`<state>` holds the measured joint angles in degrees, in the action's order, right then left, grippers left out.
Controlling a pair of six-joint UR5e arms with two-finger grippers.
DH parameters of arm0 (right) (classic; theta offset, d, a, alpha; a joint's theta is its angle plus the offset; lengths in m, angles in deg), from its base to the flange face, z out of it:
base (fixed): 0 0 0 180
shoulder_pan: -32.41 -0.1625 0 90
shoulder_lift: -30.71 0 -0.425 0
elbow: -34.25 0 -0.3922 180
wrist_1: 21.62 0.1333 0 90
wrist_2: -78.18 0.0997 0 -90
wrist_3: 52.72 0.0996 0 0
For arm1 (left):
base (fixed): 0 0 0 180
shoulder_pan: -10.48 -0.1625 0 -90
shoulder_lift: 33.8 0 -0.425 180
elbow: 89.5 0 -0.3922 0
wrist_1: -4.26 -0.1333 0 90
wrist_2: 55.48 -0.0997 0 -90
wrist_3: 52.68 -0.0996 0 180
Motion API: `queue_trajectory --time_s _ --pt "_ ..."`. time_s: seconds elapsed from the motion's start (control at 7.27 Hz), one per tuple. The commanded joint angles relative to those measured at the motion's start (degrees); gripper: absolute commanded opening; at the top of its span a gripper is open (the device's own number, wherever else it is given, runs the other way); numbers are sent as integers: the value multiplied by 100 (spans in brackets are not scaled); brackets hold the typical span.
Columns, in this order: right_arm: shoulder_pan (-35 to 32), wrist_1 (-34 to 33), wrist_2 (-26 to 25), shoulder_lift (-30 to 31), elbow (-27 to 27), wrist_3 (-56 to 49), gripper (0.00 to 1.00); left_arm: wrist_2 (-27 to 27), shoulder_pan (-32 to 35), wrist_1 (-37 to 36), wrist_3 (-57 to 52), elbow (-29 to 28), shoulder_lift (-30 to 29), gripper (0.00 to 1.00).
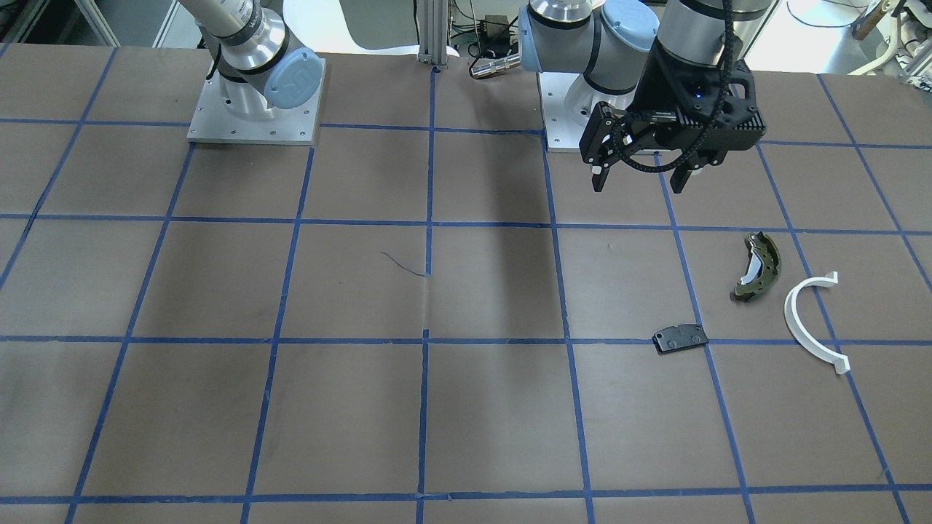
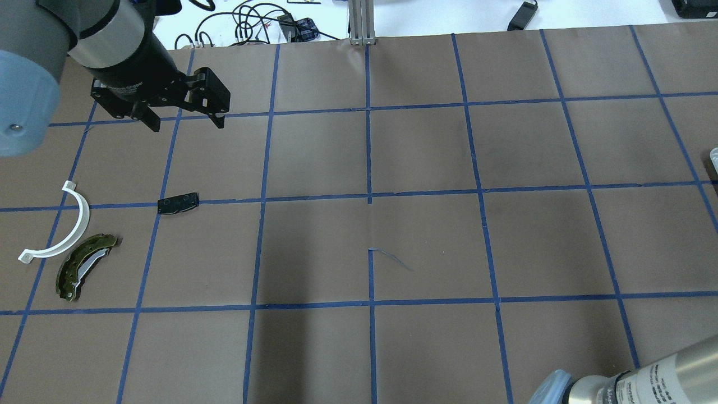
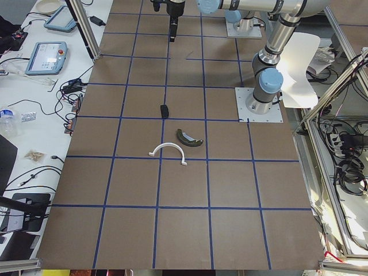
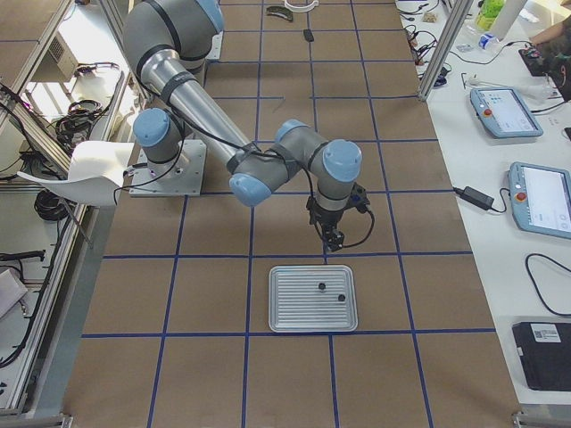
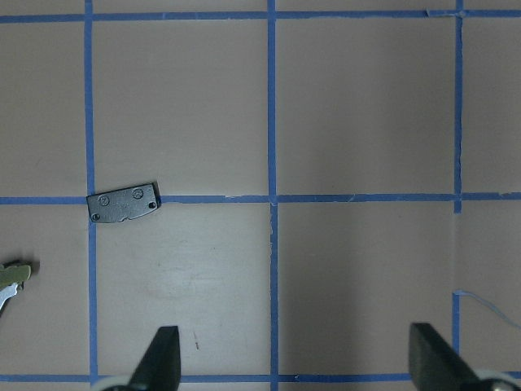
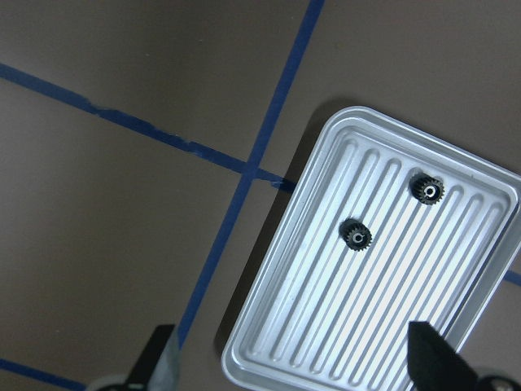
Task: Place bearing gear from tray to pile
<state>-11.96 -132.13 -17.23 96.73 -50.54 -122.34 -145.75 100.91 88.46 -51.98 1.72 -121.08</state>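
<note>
Lower centre of the exterior right view: ribbed silver tray (image 4: 285, 316), flat on the brown counter (image 4: 214, 294) with its blue tape grid.

Right wrist view, tray fills the lower right. Two gears lie flat on its ribs:
- first bearing gear (image 6: 356, 235): small, black, toothed rim, pale bore at centre; mid-tray.
- second bearing gear (image 6: 426, 189): same look, up and right of the first, near the tray's upper edge. The two are apart, not touching.

Right end effector (image 6: 290, 350): hangs above the tray, fingers spread wide at the frame's bottom corners, nothing between them.

Left end effector (image 1: 639, 185): upper right of the front-facing view, above the counter, jaws apart, empty.

Pile, right side of the same view, below the left end effector:
- olive-green brake shoe (image 1: 761, 266), curved.
- white half-ring (image 1: 808, 320) just right of it, a gap between.
- black plate (image 1: 680, 338), flat on a tape line, lower left of the shoe, apart.
</note>
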Motion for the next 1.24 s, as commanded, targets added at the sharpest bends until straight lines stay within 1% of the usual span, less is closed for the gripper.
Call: queue_trajectory --time_s 0.0,0.14,0.28,0.41,0.83,0.96,1.1 --pt "173 -15 13 -719 584 -305 97 0 0 0 0 1 0 100" --pt "174 -76 204 -896 691 -367 97 0 0 0 0 1 0 100" --pt "183 -442 476 -1054 674 -420 97 -8 0 0 0 9 9 100" --pt "183 -576 522 -1204 622 -534 95 -8 0 9 0 1 9 100" --pt "235 -586 417 -1389 622 -526 78 0 0 0 0 27 18 100" --pt "261 -595 417 -1459 630 -526 64 0 0 0 0 27 18 100" --pt "270 -621 322 -1486 630 -517 64 0 0 0 0 27 18 100"
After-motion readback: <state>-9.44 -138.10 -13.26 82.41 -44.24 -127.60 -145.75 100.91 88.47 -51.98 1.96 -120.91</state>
